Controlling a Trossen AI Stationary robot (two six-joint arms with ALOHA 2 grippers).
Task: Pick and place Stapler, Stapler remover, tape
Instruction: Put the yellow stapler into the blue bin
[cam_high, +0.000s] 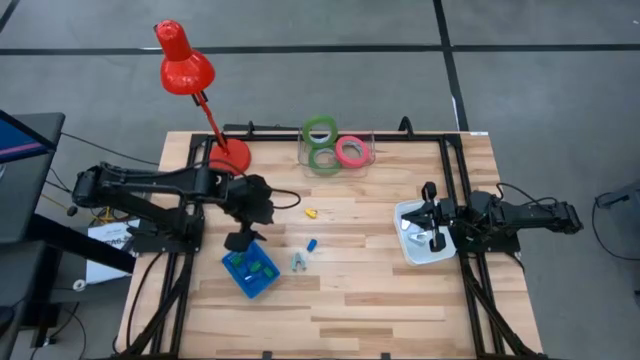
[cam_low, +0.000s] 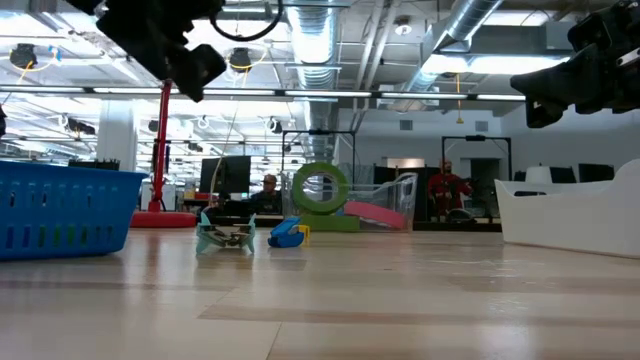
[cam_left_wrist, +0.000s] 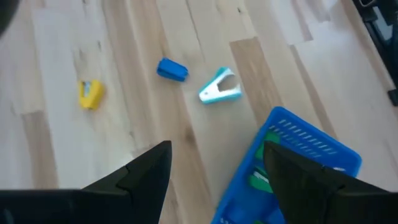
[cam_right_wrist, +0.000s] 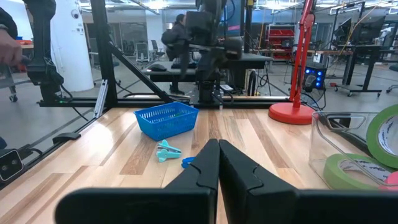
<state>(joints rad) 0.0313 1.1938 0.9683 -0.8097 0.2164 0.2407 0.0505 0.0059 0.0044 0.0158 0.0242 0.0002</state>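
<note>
1. Jaws of the left gripper (cam_left_wrist: 214, 171) stand spread and empty, hanging by the far corner of the blue basket (cam_high: 251, 271), which already holds some green pieces.
2. Jaws of the right gripper (cam_right_wrist: 217, 163) are pressed together, holding nothing; that arm waits above the white tray (cam_high: 421, 243).
3. Ahead of the left jaws on the bare desk (cam_high: 370, 300) lie the teal staple remover (cam_left_wrist: 220, 88), closest to the basket, then the small blue stapler (cam_left_wrist: 171, 69), and farther off the yellow piece (cam_left_wrist: 91, 94).
4. My judgement: the remover is the nearest pick. Swing the jaws away from the basket first, then centre them over the remover's body.
5. Turn the wrist so the fingers close across its narrow width, not along its claws.
6. Tape rings (cam_high: 321, 131) sit in the clear bin (cam_high: 366, 146), well beyond the jaws.
</note>
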